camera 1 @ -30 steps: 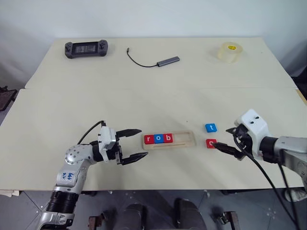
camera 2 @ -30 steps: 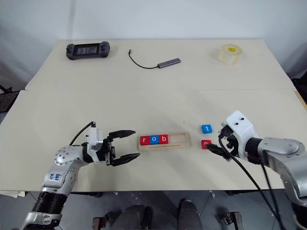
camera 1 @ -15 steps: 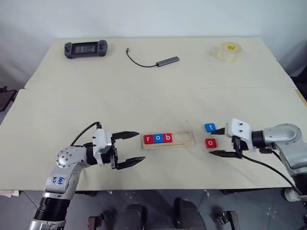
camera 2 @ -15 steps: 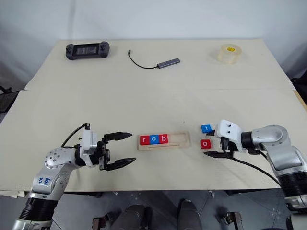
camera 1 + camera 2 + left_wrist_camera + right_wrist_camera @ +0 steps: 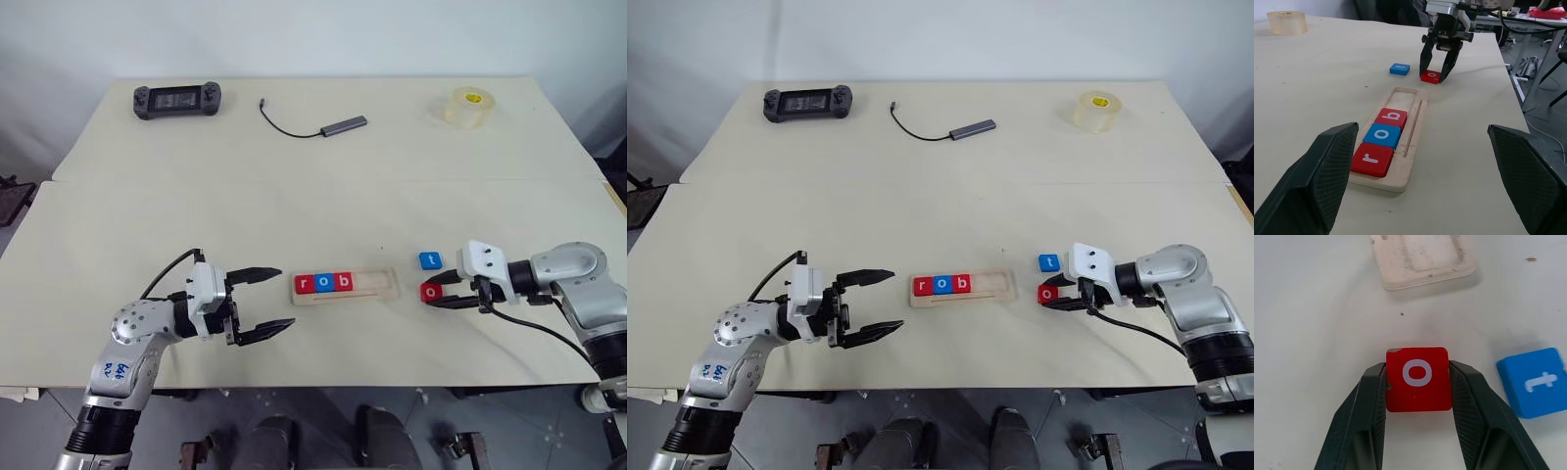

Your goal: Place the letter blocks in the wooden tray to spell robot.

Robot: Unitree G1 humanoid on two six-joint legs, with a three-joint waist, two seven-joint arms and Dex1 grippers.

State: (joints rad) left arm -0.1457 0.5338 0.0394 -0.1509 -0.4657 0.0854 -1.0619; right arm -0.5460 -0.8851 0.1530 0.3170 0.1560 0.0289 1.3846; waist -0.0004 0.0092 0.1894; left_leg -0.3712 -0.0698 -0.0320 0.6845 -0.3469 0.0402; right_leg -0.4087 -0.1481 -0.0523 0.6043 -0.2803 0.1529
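Red "o" block [image 5: 1418, 378] lies flat on the surface beside the blue "t" block [image 5: 1536, 382], pinched at both sides by the right pincer [image 5: 1418, 382], reaching low. Lift it level, then seat it after "b" in the wooden tray [image 5: 377, 285]. Left pincer [image 5: 263, 303] gapes wide, level, beside the tray.

This looks like a lab or workroom for testing robots. A big pale table [image 5: 294, 186] stands by a plain white wall [image 5: 313, 34]. On it lie a game controller [image 5: 176, 99], a small cable adapter [image 5: 342, 124] and a roll of tape [image 5: 470, 106]. Past the table edge stand chair legs [image 5: 1557, 73] and cluttered desks [image 5: 1528, 12].
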